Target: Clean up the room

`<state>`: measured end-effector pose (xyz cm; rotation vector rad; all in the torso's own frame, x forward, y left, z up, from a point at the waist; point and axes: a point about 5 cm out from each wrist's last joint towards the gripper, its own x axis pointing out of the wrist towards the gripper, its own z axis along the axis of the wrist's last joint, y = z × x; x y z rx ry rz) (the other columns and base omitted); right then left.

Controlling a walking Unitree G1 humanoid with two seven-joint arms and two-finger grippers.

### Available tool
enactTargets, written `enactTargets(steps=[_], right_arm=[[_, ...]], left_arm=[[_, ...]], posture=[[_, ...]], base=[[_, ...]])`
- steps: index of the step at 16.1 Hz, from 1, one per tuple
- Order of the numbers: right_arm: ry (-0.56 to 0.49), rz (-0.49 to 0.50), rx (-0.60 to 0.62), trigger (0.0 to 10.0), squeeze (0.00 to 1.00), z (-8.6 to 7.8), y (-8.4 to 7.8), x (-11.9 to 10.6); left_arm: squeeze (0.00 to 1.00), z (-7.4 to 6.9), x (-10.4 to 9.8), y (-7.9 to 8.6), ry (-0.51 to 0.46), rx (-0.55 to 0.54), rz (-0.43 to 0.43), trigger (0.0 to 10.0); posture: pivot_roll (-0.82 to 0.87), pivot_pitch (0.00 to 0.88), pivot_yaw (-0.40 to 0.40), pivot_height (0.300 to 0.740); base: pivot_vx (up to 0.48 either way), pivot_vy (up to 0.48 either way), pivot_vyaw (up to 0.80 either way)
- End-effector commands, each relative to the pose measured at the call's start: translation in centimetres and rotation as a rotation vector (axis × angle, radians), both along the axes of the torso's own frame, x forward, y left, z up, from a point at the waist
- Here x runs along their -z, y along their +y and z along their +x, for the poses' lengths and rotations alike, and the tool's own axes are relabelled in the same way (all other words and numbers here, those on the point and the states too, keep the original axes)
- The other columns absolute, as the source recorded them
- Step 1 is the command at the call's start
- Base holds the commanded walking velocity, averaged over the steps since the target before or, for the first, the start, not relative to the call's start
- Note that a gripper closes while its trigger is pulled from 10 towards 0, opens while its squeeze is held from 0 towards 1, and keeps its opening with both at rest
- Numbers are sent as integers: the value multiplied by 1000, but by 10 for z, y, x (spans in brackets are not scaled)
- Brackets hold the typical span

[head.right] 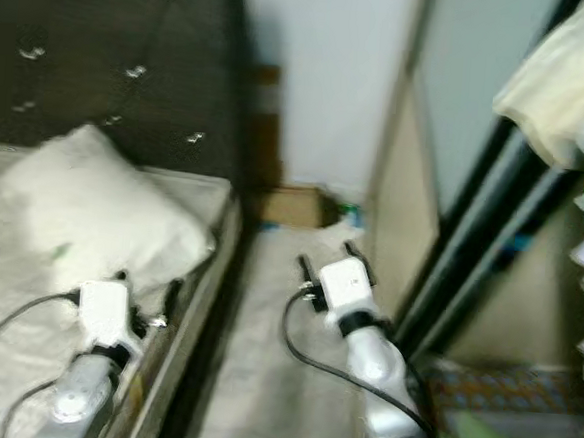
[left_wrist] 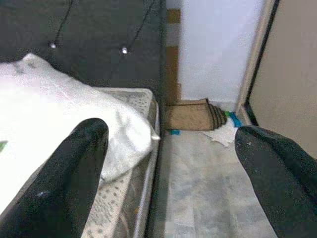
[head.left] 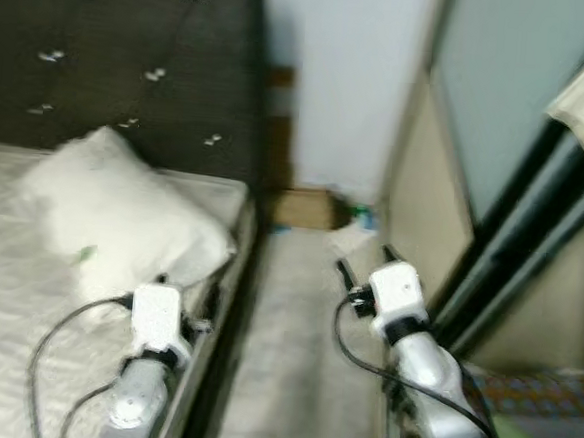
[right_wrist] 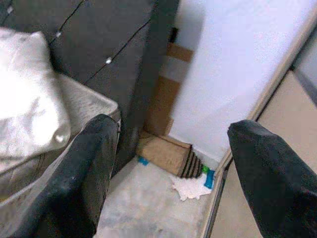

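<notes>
On the floor at the far wall lies a crumpled white scrap [right_wrist: 190, 187], beside a small blue and green item [right_wrist: 208, 177] and a flat brown cardboard piece [right_wrist: 166, 153]. A white pillow [head.left: 112, 211] rests on the bed [head.left: 5, 309] against the dark headboard [head.left: 123, 57]. My left gripper [left_wrist: 171, 131] hovers open over the bed's right edge, close to the pillow, holding nothing. My right gripper [head.left: 365, 259] stands open above the floor strip, pointing toward the scrap, with nothing between its fingers.
A narrow strip of grey floor [head.left: 293, 349] runs between the bed and a sliding wardrobe door [head.left: 511, 94] on the right. Hanging clothes [head.right: 551, 97] show at the upper right. A patterned mat [head.left: 531, 391] lies at the lower right.
</notes>
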<state>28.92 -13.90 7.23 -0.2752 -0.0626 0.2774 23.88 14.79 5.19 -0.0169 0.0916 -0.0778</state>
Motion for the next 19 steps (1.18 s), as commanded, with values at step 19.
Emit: enactTargets(steps=[19], right_arm=[[172, 410, 132, 10000, 0, 9, -6, 4]], left_arm=[[0, -1, -5, 9, -30, -99, -155, 10000]], posture=[[106, 23, -34, 740]], base=[[0, 0, 800]])
